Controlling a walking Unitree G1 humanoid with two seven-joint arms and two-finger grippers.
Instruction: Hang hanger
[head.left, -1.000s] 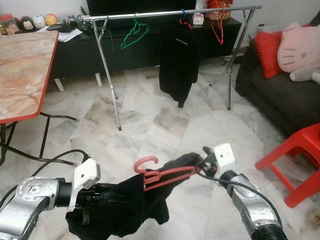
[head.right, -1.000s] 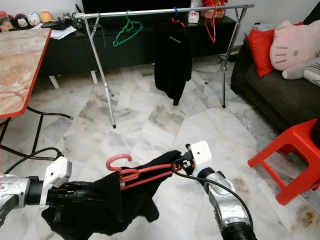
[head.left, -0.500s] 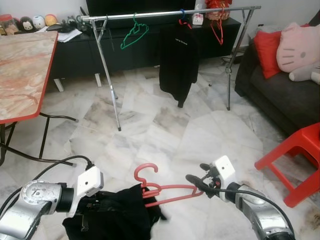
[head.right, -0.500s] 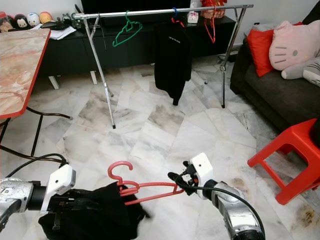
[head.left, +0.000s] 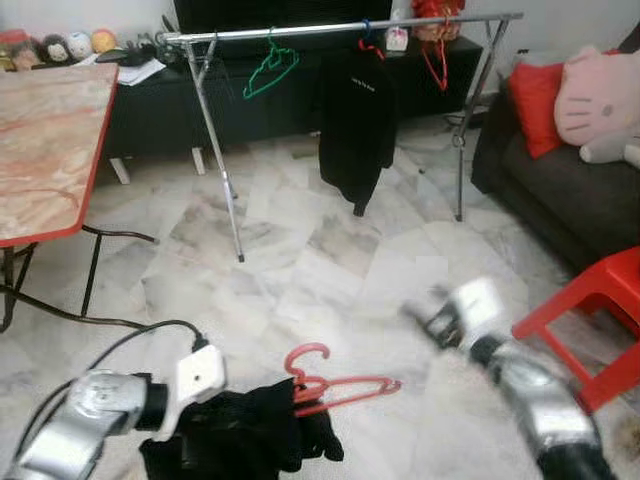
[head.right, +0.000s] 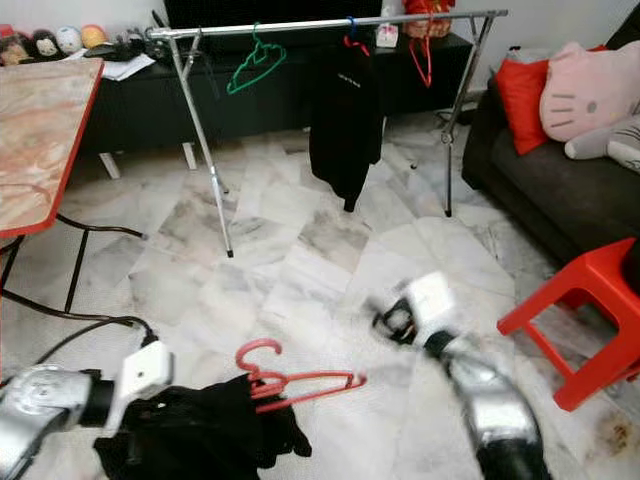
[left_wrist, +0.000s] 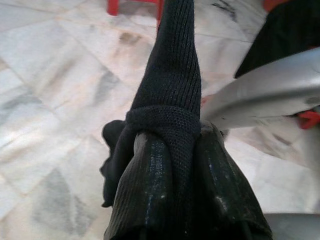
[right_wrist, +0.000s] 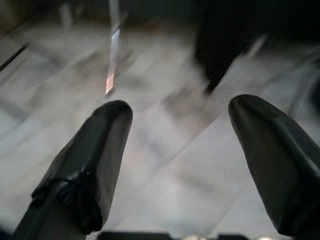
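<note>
The big silver clothes rail (head.left: 340, 27) stands across the room by the dark TV cabinet, with a black shirt (head.left: 355, 130), a green hanger (head.left: 270, 72) and a thin red hanger (head.left: 437, 62) already hanging on it. It is well apart from the robot, so there is a walk to do first. Down low, something has changed. A moment ago the right end effector (right_wrist: 177, 165) was at the far tip of the pink hanger (head.left: 340, 385). Now it has let go and swung up and away toward the red stool (head.left: 590, 320). It looks blurry in the head views, and the wrist view shows its two black fingers spread wide with nothing between them. The pink hanger has dropped lower and now sticks out to the side of the black cloth (head.left: 250, 440), with its hook pointing up. Only the cloth seems to hold it. The left end effector (left_wrist: 172, 200) is closed tight on that black cloth, which wraps round its fingers. I think this means the hanger is loose and could slip out and fall to the floor. The robot most likely needs a good grip on the hanger itself before it can go to the rail and hook it on.
</note>
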